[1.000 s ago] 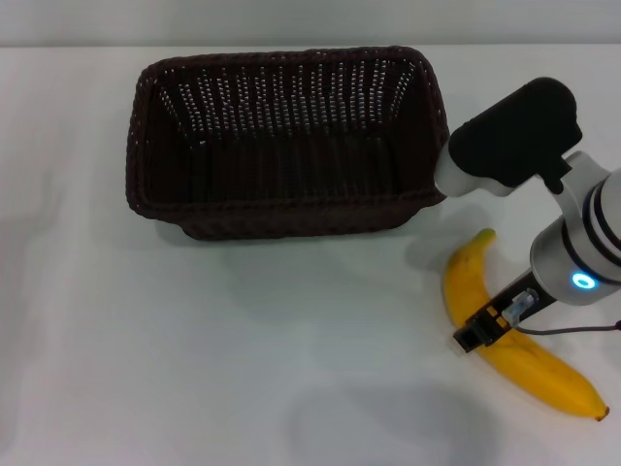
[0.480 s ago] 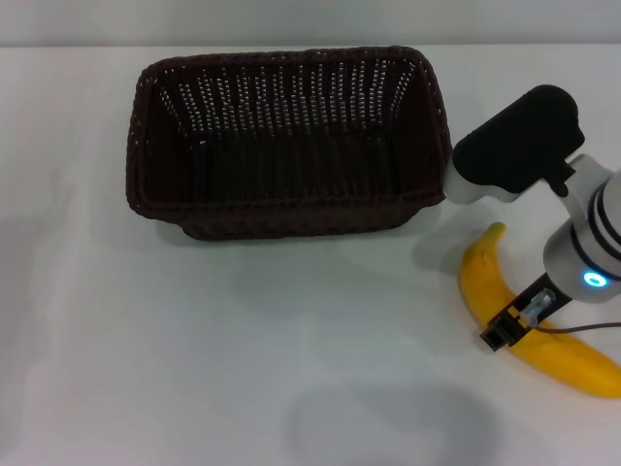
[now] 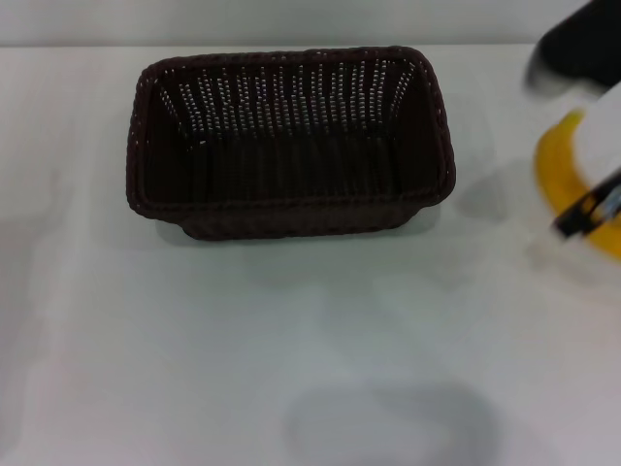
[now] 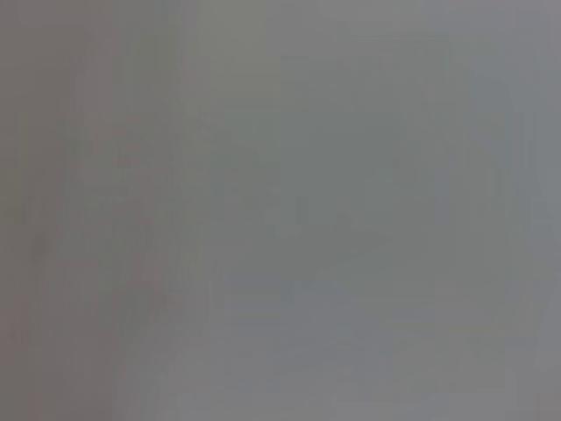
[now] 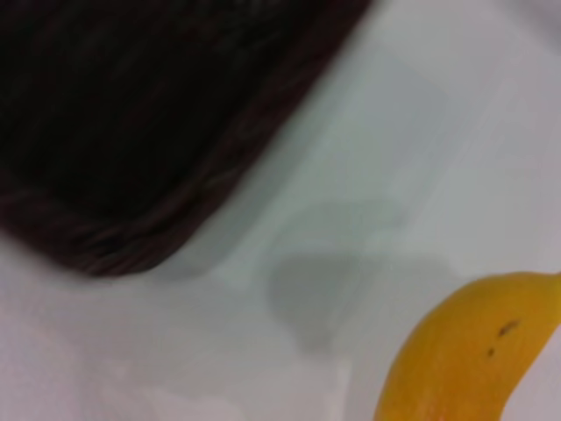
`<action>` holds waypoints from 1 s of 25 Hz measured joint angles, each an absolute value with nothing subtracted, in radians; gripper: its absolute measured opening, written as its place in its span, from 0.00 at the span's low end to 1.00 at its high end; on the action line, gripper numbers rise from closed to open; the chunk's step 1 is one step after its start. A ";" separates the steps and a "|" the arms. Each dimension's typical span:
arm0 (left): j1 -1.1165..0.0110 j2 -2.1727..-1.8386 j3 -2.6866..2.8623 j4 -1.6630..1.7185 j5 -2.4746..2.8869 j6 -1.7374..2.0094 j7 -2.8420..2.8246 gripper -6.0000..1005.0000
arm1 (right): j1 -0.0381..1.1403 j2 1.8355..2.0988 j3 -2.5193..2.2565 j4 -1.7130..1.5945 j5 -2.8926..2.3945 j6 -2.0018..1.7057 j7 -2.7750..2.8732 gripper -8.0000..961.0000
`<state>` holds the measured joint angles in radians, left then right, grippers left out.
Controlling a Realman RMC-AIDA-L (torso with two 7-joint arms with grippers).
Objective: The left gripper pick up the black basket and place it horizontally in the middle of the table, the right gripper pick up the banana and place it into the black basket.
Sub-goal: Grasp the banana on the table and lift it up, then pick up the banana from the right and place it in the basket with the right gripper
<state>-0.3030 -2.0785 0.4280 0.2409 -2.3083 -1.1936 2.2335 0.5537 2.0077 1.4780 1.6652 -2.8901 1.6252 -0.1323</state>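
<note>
The black basket [image 3: 291, 206] stands lengthwise across the back middle of the white table [image 3: 243, 340], open side up and empty. My right gripper [image 3: 584, 208] is at the far right edge of the head view, shut on the yellow banana [image 3: 555, 173] and holding it in the air to the right of the basket; its shadow falls on the table below. In the right wrist view, one end of the banana [image 5: 465, 351] hangs above the table beside a corner of the basket [image 5: 131, 114]. The left gripper is out of view.
The left wrist view is a flat grey blur with nothing recognisable in it. A soft shadow [image 3: 388, 427] lies on the table near its front edge. The table's far edge runs just behind the basket.
My right gripper has lifted the banana off the table and carried it up and to the right, partly out of the head view. The basket has not moved.
</note>
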 joint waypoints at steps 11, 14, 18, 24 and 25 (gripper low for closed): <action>-0.314 -2.077 0.431 0.241 -2.309 -1.195 2.233 0.86 | 0.691 2.014 1.697 1.643 -2.742 1.418 -0.360 0.54; -0.316 -2.077 0.432 0.241 -2.309 -1.195 2.233 0.86 | 0.748 2.015 1.693 1.603 -2.572 1.360 -0.414 0.54; -0.321 -2.077 0.434 0.241 -2.308 -1.195 2.233 0.86 | 0.807 2.015 1.649 1.498 -2.331 1.238 -0.525 0.55; -0.326 -2.077 0.435 0.241 -2.302 -1.195 2.233 0.86 | 0.905 2.020 1.542 1.279 -2.213 1.108 -0.651 0.56; -0.327 -2.077 0.435 0.241 -2.302 -1.195 2.234 0.86 | 0.913 2.021 1.537 1.256 -2.198 1.101 -0.670 0.56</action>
<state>-0.3267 -2.0769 0.4353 0.2408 -2.3018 -1.1951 2.2335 0.9134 2.0214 1.5371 1.2558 -2.1976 1.1006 -0.6699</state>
